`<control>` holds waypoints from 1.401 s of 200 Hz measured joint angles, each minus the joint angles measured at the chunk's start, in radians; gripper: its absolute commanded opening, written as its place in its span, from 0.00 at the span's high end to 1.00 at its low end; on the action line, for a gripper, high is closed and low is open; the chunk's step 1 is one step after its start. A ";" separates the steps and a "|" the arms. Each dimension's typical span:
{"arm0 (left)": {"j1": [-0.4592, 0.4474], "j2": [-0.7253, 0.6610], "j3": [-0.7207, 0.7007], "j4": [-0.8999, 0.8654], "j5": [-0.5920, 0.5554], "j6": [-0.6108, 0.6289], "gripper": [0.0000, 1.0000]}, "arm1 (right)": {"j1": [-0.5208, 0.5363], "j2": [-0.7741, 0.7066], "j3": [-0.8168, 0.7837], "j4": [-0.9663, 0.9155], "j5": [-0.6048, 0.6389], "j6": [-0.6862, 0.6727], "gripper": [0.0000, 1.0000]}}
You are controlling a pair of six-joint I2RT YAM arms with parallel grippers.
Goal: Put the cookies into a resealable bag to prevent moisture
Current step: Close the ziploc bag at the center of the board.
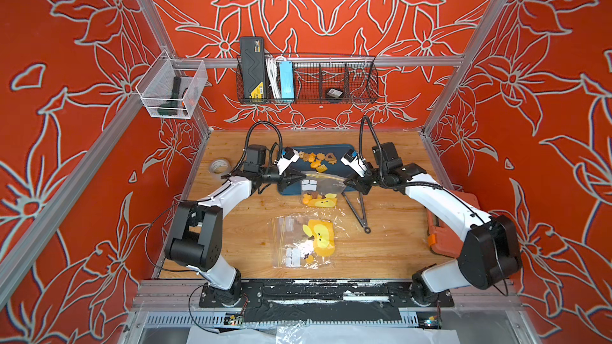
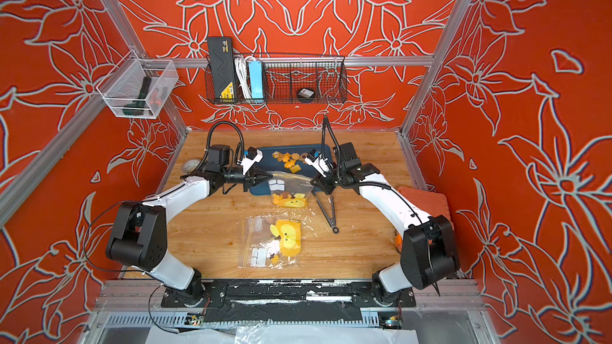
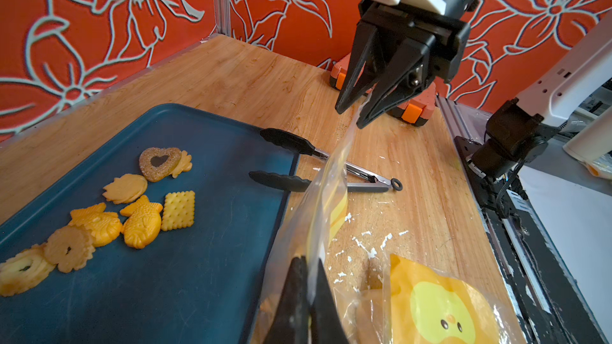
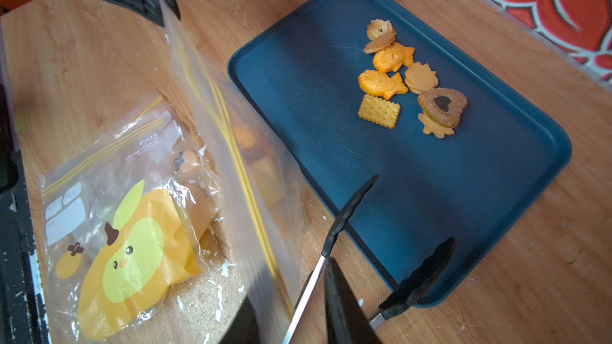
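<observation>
Your left arm (image 1: 231, 190) and right arm (image 1: 440, 200): white links, black joints, ribbed black cables (image 1: 263, 123), pointed black right gripper (image 3: 349, 117).

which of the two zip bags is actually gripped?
The bag at the blue tray's near edge, pinched in the left gripper's fingers; the other bag lies flat on the table, untouched.

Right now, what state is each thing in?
left gripper: shut on held bag.
right gripper: around the bag's corner, grip unclear.
held bag: lifted, stretched between grippers.
cookies: several loose on tray.
tongs: lying open, unheld.
second bag: flat on table.
</observation>
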 measured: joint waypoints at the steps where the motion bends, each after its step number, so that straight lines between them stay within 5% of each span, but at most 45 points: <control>1: 0.000 0.000 0.000 0.000 0.000 0.000 1.00 | -0.001 0.000 0.000 0.001 -0.002 -0.001 0.76; 31: 0.000 0.000 0.000 0.000 0.000 0.000 1.00 | -0.010 0.000 -0.002 0.010 -0.027 0.005 0.79; 56: 0.000 0.000 0.000 0.000 0.000 0.000 1.00 | -0.009 0.000 -0.002 0.014 -0.045 0.004 1.00; 74: 0.000 0.000 0.000 0.002 0.000 -0.006 0.54 | -0.010 0.000 -0.003 0.017 -0.058 0.014 1.00; 78: 0.000 0.000 0.000 0.003 0.000 -0.007 0.32 | -0.010 0.000 -0.003 0.018 -0.060 0.014 1.00; 102: -0.005 -0.014 0.000 0.019 -0.020 -0.037 0.19 | -0.009 0.000 -0.003 0.017 -0.073 0.014 1.00; 153: -0.124 -0.048 0.154 -0.089 -0.186 0.035 0.18 | -0.009 0.001 -0.003 0.017 -0.097 0.014 1.00; 214: -0.280 0.110 0.429 -0.304 -0.351 0.198 0.21 | -0.009 0.002 -0.003 0.017 -0.107 0.014 1.00; 280: -0.322 0.166 0.480 -0.443 -0.438 0.273 0.48 | -0.009 0.002 -0.003 0.018 -0.107 0.014 1.00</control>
